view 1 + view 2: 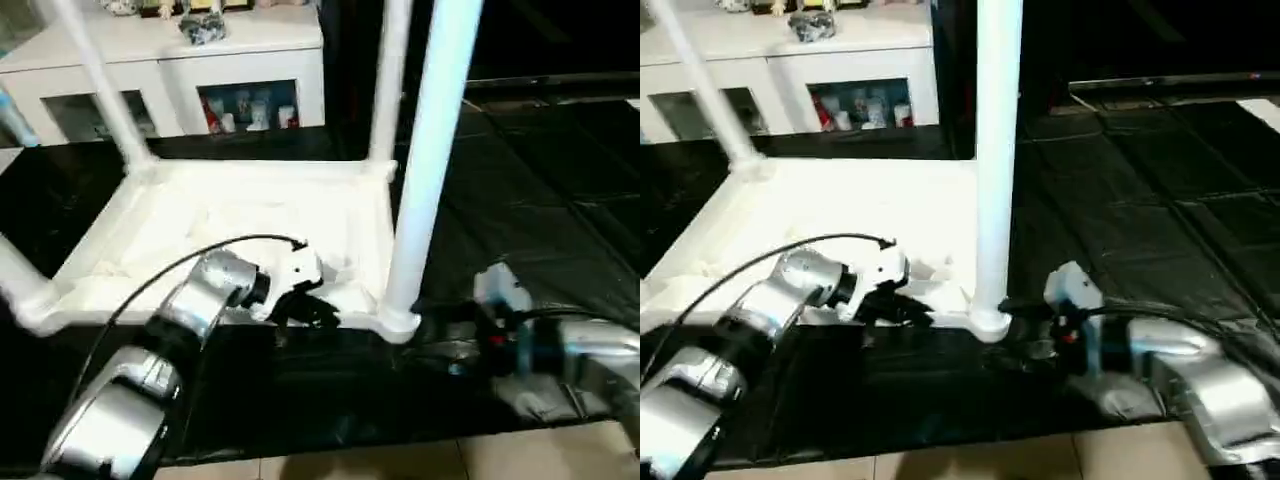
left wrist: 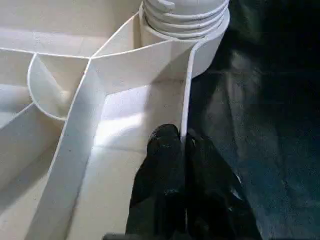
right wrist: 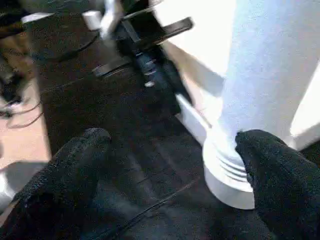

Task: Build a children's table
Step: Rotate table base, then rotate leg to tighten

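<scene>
We see the children's table lying upside down on the black floor mat, with its ribbed underside facing up, so that the legs can go into the corner sockets from above. Its long axis runs across our view, and the legs point straight up.

Our left gripper is clenched on the near rim of the table top, one finger on each side of the thin wall. We judge that this grip keeps the top from sliding or turning.

Our right gripper is wide open beside the base of the near right leg, just above its threaded end. One fingertip touches the leg. We think it is ready to grasp and screw it.

Behind stands a white cabinet.
</scene>
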